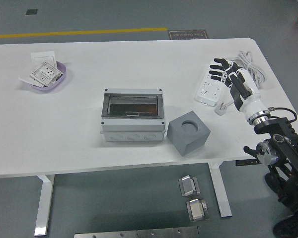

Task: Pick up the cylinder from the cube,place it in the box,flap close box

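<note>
The white table (pixel 79 139) fills most of the view, and the grey box (pixel 133 115) sits near its middle, serving here as the landmark. The box's transparent flap lies shut over a dark interior with a reddish reflection, and what is inside cannot be made out through it. Just right of the box and slightly nearer the table's front edge stands the grey cube (pixel 188 133), turned corner-on, close to the box but not touching it. The round recess in the cube's top face looks empty; the cylinder cannot be made out anywhere in this view.

Far right of the box, the right arm (pixel 280 153) comes in from the lower right corner, and the right hand (pixel 232 79) hovers over the table's right side with its fingers spread and relaxed, holding nothing. Under that hand, to the right of the box and farther back, lies a white power strip (pixel 208 90), with a coiled white cable (pixel 253 69) beyond it near the table's right edge.

Far left of the box and farther back sits a purple bowl (pixel 45 78) holding small white packets.
</note>
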{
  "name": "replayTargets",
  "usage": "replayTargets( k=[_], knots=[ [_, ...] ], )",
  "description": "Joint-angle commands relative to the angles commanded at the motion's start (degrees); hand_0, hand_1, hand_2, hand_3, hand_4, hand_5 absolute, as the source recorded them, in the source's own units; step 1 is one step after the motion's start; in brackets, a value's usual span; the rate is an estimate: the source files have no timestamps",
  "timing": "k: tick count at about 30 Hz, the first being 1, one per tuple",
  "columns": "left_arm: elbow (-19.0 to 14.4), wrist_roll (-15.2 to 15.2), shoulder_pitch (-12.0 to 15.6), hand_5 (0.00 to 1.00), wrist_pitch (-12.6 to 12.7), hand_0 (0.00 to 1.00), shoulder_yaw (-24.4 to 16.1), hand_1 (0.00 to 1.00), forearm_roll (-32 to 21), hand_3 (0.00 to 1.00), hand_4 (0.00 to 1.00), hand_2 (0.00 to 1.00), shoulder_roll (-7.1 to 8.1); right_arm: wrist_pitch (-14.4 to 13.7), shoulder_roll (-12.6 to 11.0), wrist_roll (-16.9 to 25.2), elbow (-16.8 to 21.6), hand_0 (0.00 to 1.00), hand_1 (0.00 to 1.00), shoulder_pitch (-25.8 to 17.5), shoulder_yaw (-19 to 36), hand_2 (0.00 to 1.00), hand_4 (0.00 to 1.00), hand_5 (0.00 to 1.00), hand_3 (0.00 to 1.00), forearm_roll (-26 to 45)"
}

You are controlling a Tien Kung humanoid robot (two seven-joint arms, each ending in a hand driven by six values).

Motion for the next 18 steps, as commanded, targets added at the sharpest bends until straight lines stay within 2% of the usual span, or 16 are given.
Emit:
replayTargets(
  k=[13, 18],
  knots=[
    [0.0, -0.1, 0.0, 0.457, 0.2, 0.724, 0.5, 0.724, -0.9, 0.794, 0.763, 0.687, -0.15, -0.4, 0.7, 0.5, -0.1, 0.742, 0.695, 0.4, 1.3, 0.711, 0.988, 0.760, 0.743, -1.2],
    [0.0, -0.2, -0.1, 0.458, 0.3, 0.722, 0.6, 0.722, -1.2, 0.792, 0.763, 0.686, -0.27, -0.9, 0.7, 1.9, 0.0, 0.743, 0.697, 0.5, 1.8, 0.713, 0.982, 0.768, 0.746, -0.3]
  ],
)
